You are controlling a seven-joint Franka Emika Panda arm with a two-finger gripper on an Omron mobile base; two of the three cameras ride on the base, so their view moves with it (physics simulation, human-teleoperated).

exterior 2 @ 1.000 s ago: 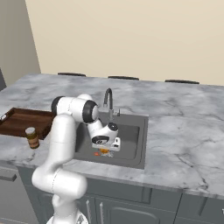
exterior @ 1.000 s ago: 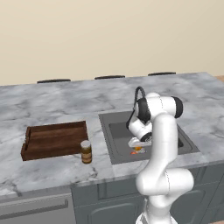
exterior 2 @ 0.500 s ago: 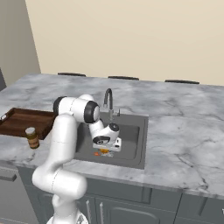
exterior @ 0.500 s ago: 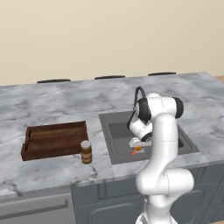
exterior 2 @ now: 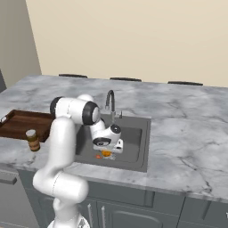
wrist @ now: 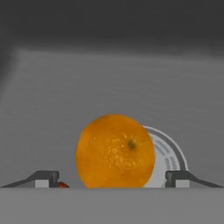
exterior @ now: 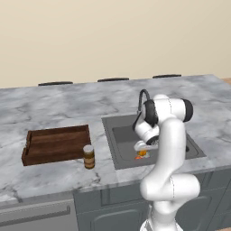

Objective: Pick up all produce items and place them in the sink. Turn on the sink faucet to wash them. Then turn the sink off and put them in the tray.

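The bench (exterior: 54,108) is grey veined marble, flat and glossy, with the sink (exterior: 118,137) sunk into it as a dark matte rectangle. At nine o'clock from the sink sits the tray (exterior: 54,143), dark slatted wood with low walls, and a brown jar (exterior: 89,156) stands just beside its near right corner. The faucet (exterior 2: 109,103) arches in a slim dark curve at the sink's twelve o'clock edge.

In the sink, the gripper (exterior 2: 107,150) hangs low, fingers (wrist: 43,178) spread apart and gripping nothing. In the hand view the orange (wrist: 114,151) lies dead ahead between the tips, at twelve o'clock, round and dimpled, partly covering the silver drain (wrist: 168,153). It looks released onto the basin floor. A sliver of the orange-red carrot (wrist: 63,185) peeks by the seven o'clock fingertip; its long axis cannot be told.
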